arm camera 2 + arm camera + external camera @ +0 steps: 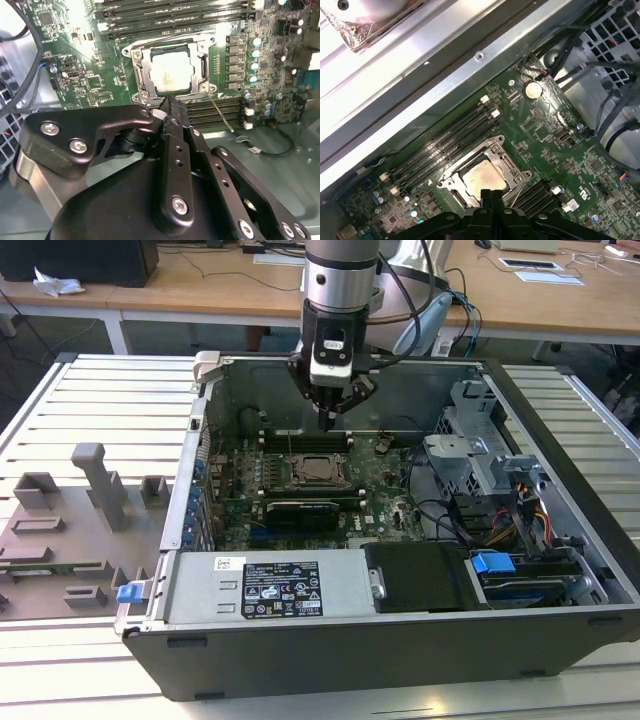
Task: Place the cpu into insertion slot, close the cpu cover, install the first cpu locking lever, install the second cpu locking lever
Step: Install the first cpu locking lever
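- The cpu [170,74] is lying flat in the insertion slot [194,75], with its shiny grey top facing up.
- The slot is sitting in the middle of the green motherboard [85,75], toward the far wall of the computer case [560,470].
- The cpu cover [165,44] is resting around the chip like a picture frame. It looks to be down, but I cannot be sure it is pressed all the way.
- A thin metal locking lever [220,114] is sticking out beside the slot, crossing the black memory slots [215,107]. It looks like it is not hooked in.
- The gripper [167,102] is hovering over the board, just beside the slot and not touching it.
- Its jaws are pressed together and are holding nothing.
- I think the chip is light, hard and stiff, and it will not bend.
- Its smooth top is probably slippery, and its underside is probably easy to hurt.
- Taking hold by two opposite edges seems best, and never squeezing hard.
- The thin lever is probably springy, so pushing near its free end seems safest.
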Controlling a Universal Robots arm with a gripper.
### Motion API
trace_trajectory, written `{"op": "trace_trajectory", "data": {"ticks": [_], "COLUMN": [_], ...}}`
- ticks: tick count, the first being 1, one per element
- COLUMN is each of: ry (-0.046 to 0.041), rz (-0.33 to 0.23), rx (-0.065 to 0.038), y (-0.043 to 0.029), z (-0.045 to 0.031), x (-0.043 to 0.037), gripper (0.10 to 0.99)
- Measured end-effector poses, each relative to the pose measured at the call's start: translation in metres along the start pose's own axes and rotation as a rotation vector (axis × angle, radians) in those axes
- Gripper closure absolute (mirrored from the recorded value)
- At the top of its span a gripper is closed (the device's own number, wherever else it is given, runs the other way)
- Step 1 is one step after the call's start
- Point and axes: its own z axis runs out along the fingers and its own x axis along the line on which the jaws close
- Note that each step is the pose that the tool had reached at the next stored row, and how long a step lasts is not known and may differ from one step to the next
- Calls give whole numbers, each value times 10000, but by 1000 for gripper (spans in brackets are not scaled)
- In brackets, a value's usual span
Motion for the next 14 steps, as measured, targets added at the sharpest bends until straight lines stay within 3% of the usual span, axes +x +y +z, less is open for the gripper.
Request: {"op": "trace_trajectory", "data": {"ticks": [14], "ry": [-9], "rz": [-1848], "rx": [-27], "y": [0], "z": [0], "x": [0], "gripper": [980]}}
